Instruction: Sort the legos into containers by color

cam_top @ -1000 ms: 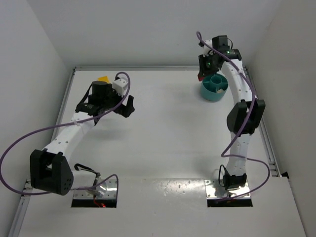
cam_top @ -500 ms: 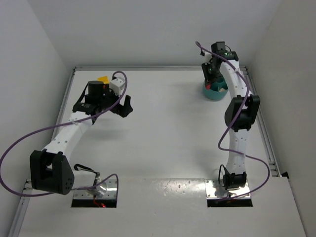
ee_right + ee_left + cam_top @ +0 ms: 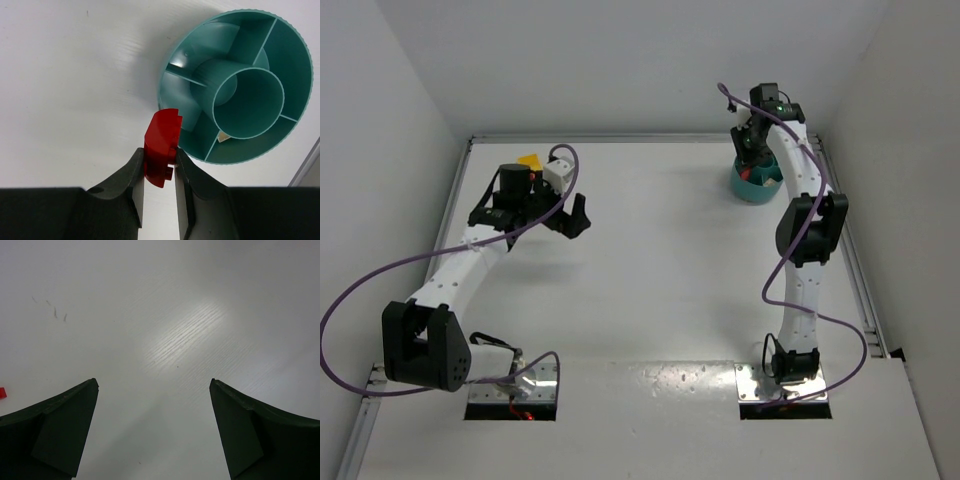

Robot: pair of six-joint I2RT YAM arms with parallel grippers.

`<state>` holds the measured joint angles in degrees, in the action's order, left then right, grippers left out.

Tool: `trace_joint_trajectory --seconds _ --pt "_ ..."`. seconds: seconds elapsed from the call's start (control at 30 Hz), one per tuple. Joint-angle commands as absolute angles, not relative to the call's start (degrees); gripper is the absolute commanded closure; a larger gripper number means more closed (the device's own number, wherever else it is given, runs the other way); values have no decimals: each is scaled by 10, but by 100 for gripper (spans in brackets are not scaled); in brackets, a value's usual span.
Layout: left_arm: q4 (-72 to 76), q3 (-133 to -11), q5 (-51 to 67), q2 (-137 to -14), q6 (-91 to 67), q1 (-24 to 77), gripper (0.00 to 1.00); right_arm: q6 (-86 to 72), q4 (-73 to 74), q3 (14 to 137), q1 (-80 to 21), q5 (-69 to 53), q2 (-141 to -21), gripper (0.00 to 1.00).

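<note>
Jaws, right gripper [image 3: 159, 156]: pinching a red lego [image 3: 161, 132], held upright between the fingertips. In your right wrist view its top edge overlaps the rim of the teal dish [image 3: 300, 65].

Jaws, left gripper [image 3: 154, 383]: spread wide, pointing down at the white table [image 3: 175, 300].

Item, teal dish: round, low-walled, divided into compartments around a centre cup [image 3: 247, 102]. It sits at the table's far right. One small pale piece [image 3: 223, 136] lies in a compartment beside the cup.

Item, second red lego [image 3: 2, 392]: on the table, at the left edge of your left wrist view.

Item, yellow lego [image 3: 528, 159]: on the table beyond your left wrist, well apart from the dish.
</note>
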<state>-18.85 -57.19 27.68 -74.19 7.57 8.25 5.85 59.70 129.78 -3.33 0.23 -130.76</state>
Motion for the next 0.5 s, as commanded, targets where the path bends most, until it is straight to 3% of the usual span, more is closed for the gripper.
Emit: trace_joint_trajectory --seconds 0.0,0.23,0.33,0.47 --pt "-183 -584 291 -742 89 76 0 63 590 1326 -26 28 -1284 100" --pt "-183 -584 291 -742 89 76 0 69 590 1333 -26 41 -1289 98" --pt "-183 -584 296 -742 89 76 0 69 590 1333 -26 41 -1289 91" --pt "-183 -584 291 -742 89 76 0 69 584 1333 -26 47 -1295 73"
